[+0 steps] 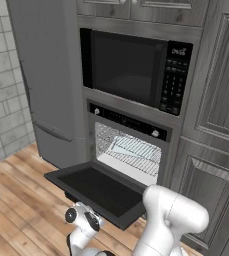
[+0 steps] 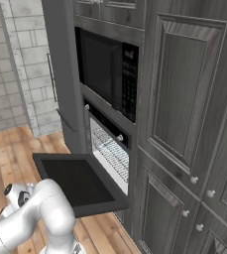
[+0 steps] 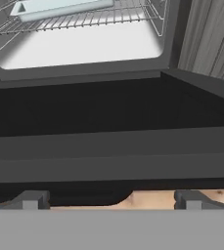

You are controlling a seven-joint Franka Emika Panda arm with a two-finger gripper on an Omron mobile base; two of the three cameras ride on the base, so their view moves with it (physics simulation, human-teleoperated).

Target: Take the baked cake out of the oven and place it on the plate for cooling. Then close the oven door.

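The black oven [image 1: 129, 131] stands open, its oven door [image 1: 98, 192] dropped flat toward me. Silver wire racks [image 3: 84, 20] cross the bright cavity, and a pale square tray [image 3: 59, 8] lies on the lower one. The baked cake and the plate are out of view. My gripper [image 3: 111, 200] is open and holds nothing; it sits low, just in front of the door's outer edge [image 3: 108, 163], looking over the door into the oven. My white wrist [image 1: 82, 218] shows below the door's front corner.
A black microwave [image 1: 136, 70] with a keypad sits above the oven. Grey panelled cabinets [image 2: 184, 99] fill the wall to the right, and a tall grey panel [image 1: 46, 75] stands on the left. Wooden floor [image 1: 21, 200] lies under the open door.
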